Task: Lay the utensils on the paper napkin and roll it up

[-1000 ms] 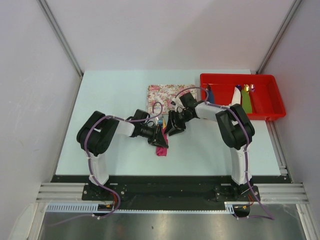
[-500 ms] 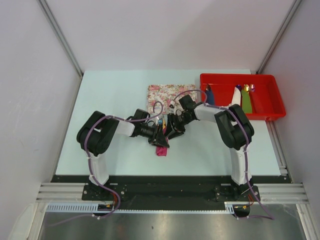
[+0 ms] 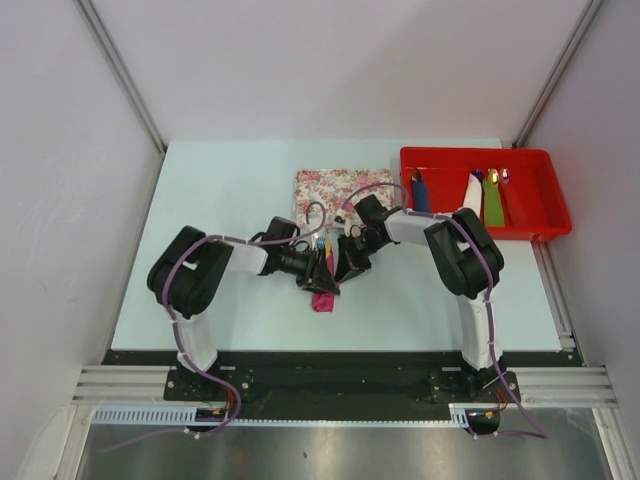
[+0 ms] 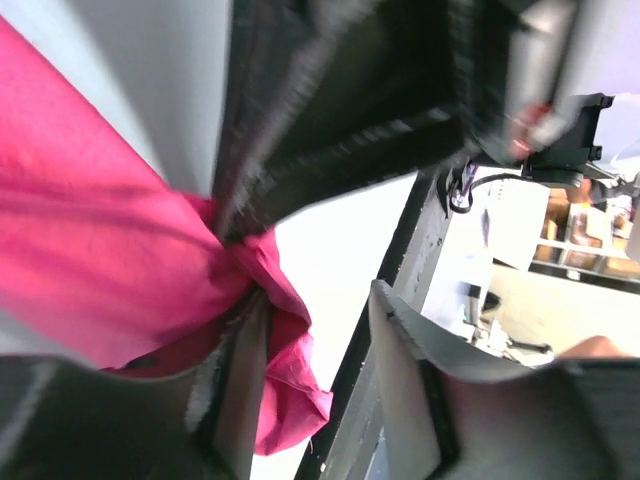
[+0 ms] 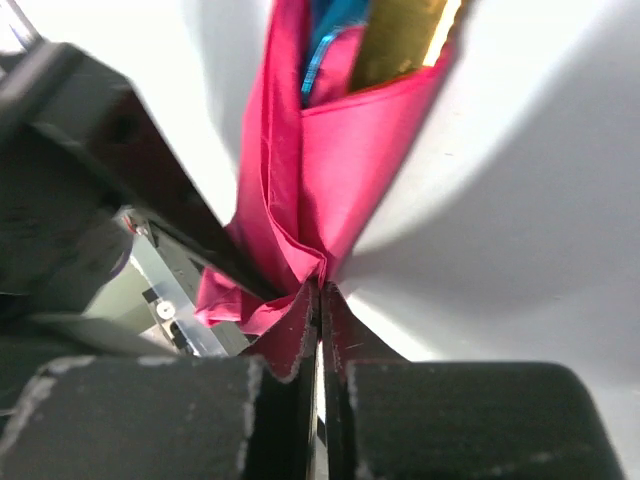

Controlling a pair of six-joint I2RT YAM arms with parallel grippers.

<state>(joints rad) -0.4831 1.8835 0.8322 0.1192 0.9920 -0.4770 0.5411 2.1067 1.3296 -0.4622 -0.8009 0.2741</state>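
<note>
Pale worktop [image 3: 220, 200], grey walls all round, and the action is dead centre. The napkin [image 3: 322, 298] sits just in front of the floral tray [image 3: 330, 185], squeezed between the two grippers. It is folded into a long, loose wrap, and the right wrist view shows both utensils inside: the gold knife [image 5: 405, 40] and the teal fork [image 5: 325, 45] poke out of the far end, side by side.

So loading looks done and the wrap is on, but I'd call it a rough roll rather than a finished one. The near end is bunched and flaring, not tucked. Tightening and closing that end looks like what's left.

Right gripper [image 5: 320, 292]: clamped, fingers pressed together on the napkin's crumpled near corner. Left gripper [image 4: 315, 310]: fingers apart, with the pink paper bunched against one finger [image 4: 235, 390] and daylight between it and the other, so nothing is pinched there. Whether the bundle rests on the worktop or hangs just above it, I can't tell.

Further out, the tray is partly hidden by the arms. At far right, the red bin [image 3: 480, 152] holds three rolled bundles, blue [image 3: 418, 192], white [image 3: 470, 190] and green [image 3: 493, 203], with gold [image 3: 491, 176] and purple [image 3: 504, 174] spoon tips showing.
</note>
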